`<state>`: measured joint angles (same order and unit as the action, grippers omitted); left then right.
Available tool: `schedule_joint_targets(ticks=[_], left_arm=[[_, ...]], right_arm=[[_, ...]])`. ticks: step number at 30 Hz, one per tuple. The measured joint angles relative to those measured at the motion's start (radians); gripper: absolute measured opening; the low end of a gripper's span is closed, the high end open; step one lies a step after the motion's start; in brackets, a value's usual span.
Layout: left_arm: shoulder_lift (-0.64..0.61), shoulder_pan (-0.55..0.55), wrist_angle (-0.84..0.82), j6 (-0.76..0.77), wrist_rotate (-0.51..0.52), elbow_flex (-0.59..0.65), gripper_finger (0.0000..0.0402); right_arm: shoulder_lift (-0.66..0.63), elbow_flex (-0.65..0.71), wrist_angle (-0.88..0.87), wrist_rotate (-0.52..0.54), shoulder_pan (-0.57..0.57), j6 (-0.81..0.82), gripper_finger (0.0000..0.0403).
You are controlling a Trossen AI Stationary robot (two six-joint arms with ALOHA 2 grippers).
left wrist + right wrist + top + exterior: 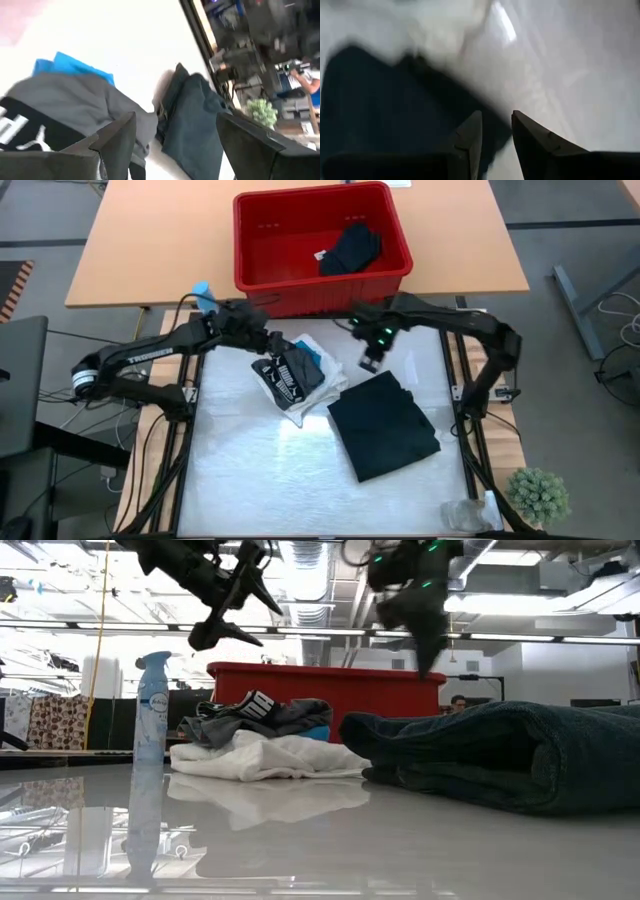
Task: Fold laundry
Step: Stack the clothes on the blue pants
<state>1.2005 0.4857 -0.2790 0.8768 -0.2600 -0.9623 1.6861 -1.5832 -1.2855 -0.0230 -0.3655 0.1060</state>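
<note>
The bench (240, 490) carries everything, and I take the red basket (262, 240) at its far side as my mark. One black garment (352, 250) lies inside it, waiting. In front of the basket, toward its right end, a dark folded garment (384, 424) lies flat on the bench; it looks finished, so I would leave it alone. In front of the basket's middle sits a loose heap: a white garment (262, 758) underneath, a grey garment (292, 374) with black and white lettering on top, and a teal piece (75, 67) peeking from under the grey.

My left fingers (272, 342) hover wide open and empty high above that heap, close to the basket. The next step, I judge, is lifting the grey garment clear. I should pinch only its top layer near an edge, so the white cloth stays down.

My right fingers (370, 360) hang above the bench between the heap and the folded garment, narrowly parted, holding nothing.
</note>
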Motion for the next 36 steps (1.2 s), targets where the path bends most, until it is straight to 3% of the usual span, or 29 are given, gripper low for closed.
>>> schedule_joint_targets(ticks=[6,11,16,19,23,27,36], left_arm=[[-0.039,0.007,-0.003,0.008,0.055,0.0,0.0265],[-0.039,-0.011,-0.005,0.028,0.008,0.0,0.0265],[-0.038,-0.041,-0.033,0.07,-0.003,0.0,0.0265],[-0.038,-0.052,-0.044,0.076,-0.026,0.0,0.0265],[-0.038,-0.061,-0.058,0.071,-0.033,0.0,0.0265],[-0.038,-0.06,-0.078,0.063,-0.051,0.0,0.0265],[-0.038,-0.061,-0.144,0.033,-0.065,0.0,0.0265]], right_arm=[[-0.207,0.26,0.005,-0.037,0.102,0.082,0.0132],[-0.333,0.511,0.249,-0.155,0.204,0.141,0.0132],[-0.323,0.686,0.49,-0.164,0.266,0.26,0.0132],[-0.263,0.739,0.581,-0.112,0.267,0.293,0.0132],[-0.176,0.739,0.601,-0.046,0.192,0.36,0.0132],[-0.118,0.737,0.624,-0.051,0.054,0.336,0.0132],[-0.128,0.739,0.63,-0.027,-0.28,0.281,0.0132]])
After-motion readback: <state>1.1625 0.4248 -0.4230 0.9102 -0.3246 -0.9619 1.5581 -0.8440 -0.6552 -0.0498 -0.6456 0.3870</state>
